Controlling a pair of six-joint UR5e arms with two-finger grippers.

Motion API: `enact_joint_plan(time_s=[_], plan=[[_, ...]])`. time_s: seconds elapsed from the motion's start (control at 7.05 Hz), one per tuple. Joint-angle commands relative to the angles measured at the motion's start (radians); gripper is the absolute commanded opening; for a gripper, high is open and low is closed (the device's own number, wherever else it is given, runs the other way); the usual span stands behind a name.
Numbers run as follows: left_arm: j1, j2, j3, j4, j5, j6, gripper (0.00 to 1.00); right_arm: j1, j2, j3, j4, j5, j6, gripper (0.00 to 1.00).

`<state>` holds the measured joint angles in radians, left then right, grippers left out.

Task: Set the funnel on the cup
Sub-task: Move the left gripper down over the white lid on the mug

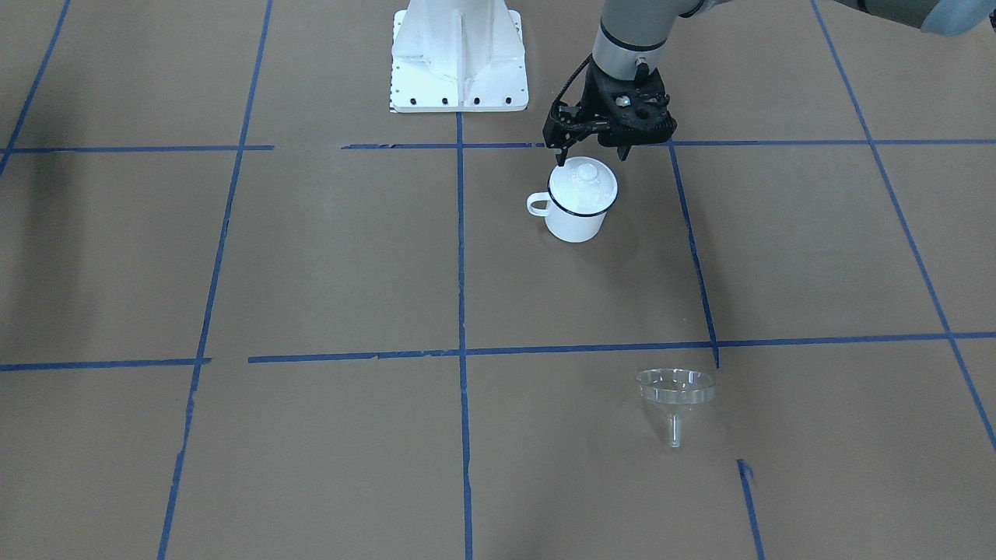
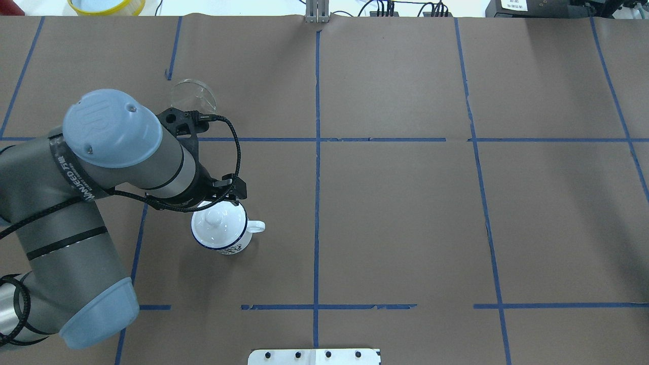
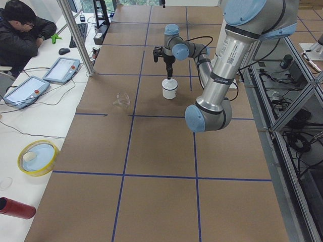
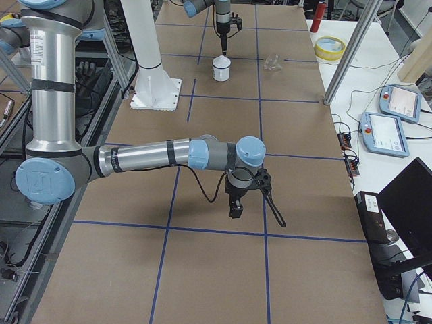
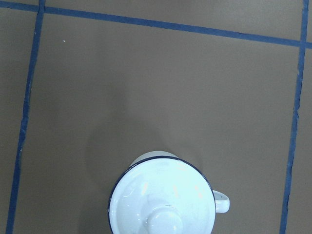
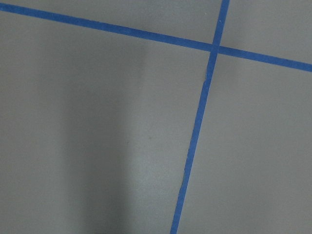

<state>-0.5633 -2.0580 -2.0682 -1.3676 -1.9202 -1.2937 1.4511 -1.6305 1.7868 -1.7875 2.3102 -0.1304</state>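
Observation:
The cup (image 1: 574, 225) is a white mug with a dark blue rim; it stands upright with a white knobbed lid (image 1: 583, 183) on it. My left gripper (image 1: 592, 155) is open and empty, just above the lid's robot-side edge. The left wrist view shows the lid (image 5: 163, 204) and the cup's handle (image 5: 220, 201) at the bottom of the frame. The clear funnel (image 1: 675, 389) lies apart on the paper, farther from the robot; in the overhead view the funnel (image 2: 192, 95) is beyond my left wrist. My right gripper (image 4: 235, 206) hangs low over bare paper; I cannot tell if it is open.
The white robot base (image 1: 459, 58) stands near the cup. Blue tape lines grid the brown paper. A yellow dish (image 3: 38, 156), a red bottle (image 3: 15, 207), tablets and an operator (image 3: 20, 30) are beside the table, past the funnel's side.

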Motion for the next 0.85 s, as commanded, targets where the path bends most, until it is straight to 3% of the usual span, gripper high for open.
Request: enact_joint_plan(time_s=[0.0,0.43,0.71], plan=[[0.029,0.007,0.029,-0.022,0.009,-0.05,1.0,0.0,0.0,0.0,0.0,0.0,0.0,1.0],[0.059,0.036,0.031,-0.061,0.012,-0.056,0.98,0.0,0.001,0.0,-0.001,0.0,0.0,1.0],[0.059,0.036,0.031,-0.061,0.01,-0.058,0.75,0.0,0.0,0.0,0.0,0.0,0.0,1.0]])
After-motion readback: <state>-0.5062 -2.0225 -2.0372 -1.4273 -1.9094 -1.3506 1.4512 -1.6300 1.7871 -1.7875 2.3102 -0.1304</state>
